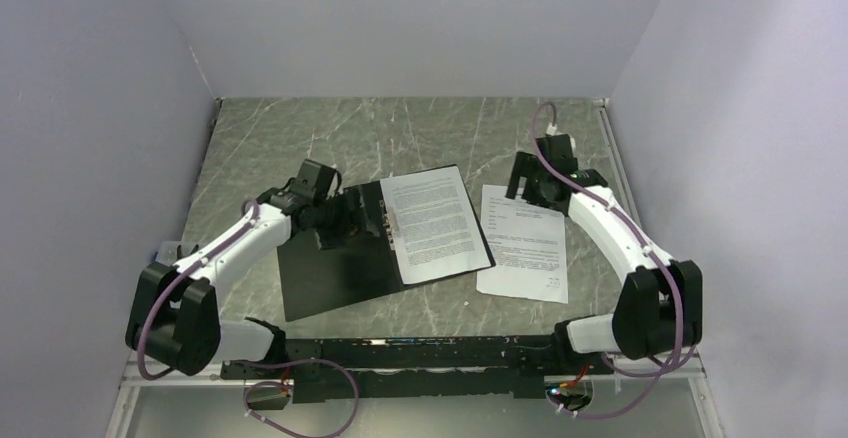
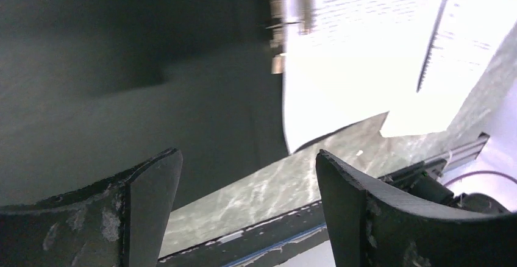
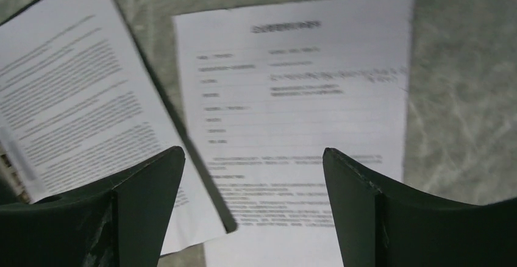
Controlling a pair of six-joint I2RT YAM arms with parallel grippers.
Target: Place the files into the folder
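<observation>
Even overhead light; blurred, glare-washed wrist views.

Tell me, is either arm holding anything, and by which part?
Nothing is held. The left gripper, jaws open, is over the open folder; the right gripper, jaws open, over the loose sheet.

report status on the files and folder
Left hand open over open folder, one sheet inside. Right hand open above loose sheet beside it. Nothing blocking.
</observation>
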